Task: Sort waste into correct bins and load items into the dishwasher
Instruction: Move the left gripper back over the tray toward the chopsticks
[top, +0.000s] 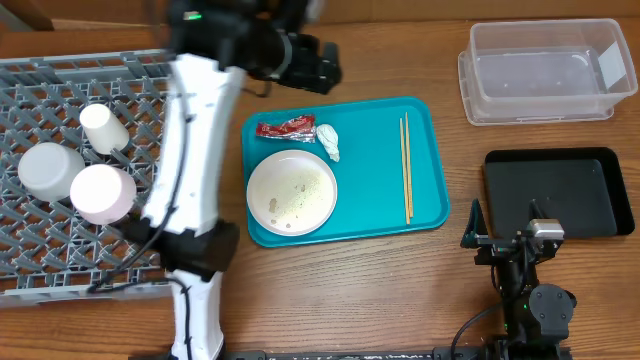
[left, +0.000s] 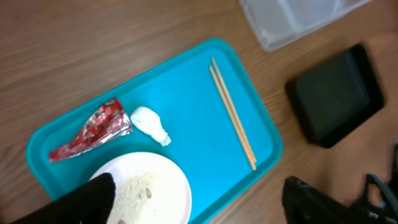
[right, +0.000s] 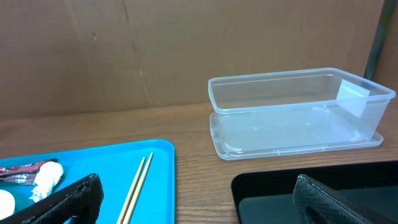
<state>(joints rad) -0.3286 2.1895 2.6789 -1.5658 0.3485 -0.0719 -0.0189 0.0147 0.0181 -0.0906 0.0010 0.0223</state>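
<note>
A white plate (top: 291, 192) with rice scraps (top: 297, 197) lies on the teal tray (top: 380, 205). Behind it are a red wrapper (top: 286, 128) and a white tissue wad (top: 329, 141). My left gripper (top: 328, 65) hovers past the tray's far edge, open and holding nothing. Its wrist view looks down on the wrapper (left: 93, 130), tissue (left: 149, 124) and plate (left: 155, 186) with the left gripper (left: 199, 186) spread wide. In the grey dish rack (top: 40, 80) sit a small white cup (top: 103, 128), a white bowl (top: 50, 170) and a pink bowl (top: 102, 193). My right gripper (top: 503, 222) is open beside the black tray (top: 555, 190).
The clear tub (top: 545, 70) stands at the back right, above the black tray; both hold nothing that shows. Wooden chopsticks (top: 406, 165) lie along the teal tray's right side. My white left arm (top: 195, 200) crosses between the rack and the teal tray.
</note>
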